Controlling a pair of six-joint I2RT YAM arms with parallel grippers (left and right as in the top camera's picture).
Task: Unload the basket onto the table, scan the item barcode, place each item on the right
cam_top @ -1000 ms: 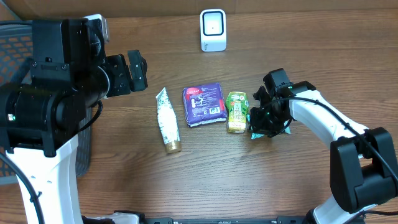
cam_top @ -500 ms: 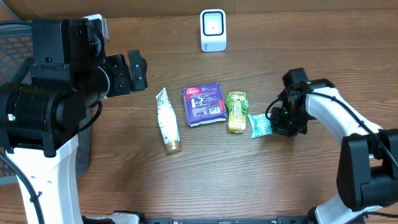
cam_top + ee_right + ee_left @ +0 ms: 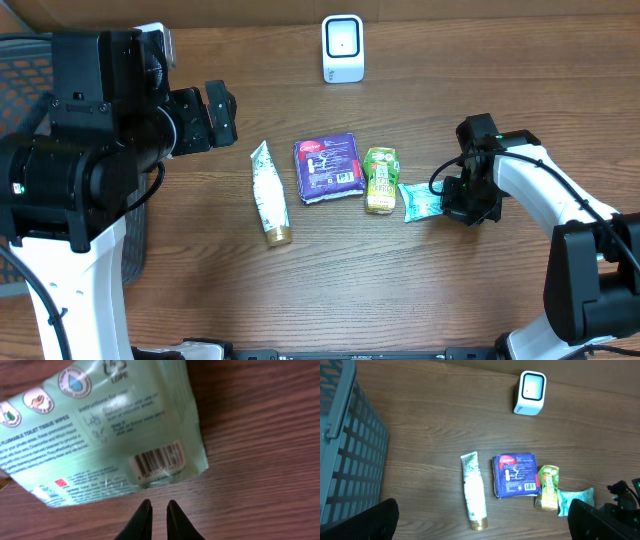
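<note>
Wipes pack (image 3: 420, 200) flat on bench (image 3: 330, 280), barcode (image 3: 157, 458) up, just ahead of right fingers (image 3: 141, 520), nearly pressed together, empty. Left fingers (image 3: 375, 522) spread. Open, pinch pack edge clear of barcode, present to scanner (image 3: 342, 48).

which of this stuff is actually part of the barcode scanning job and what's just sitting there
Part of the job:
- wipes pack, with its barcode showing
- white scanner
- right gripper, just off the pack's edge, holding nothing

Lying about:
- white tube
- purple packet
- green packet
- grey basket
</note>
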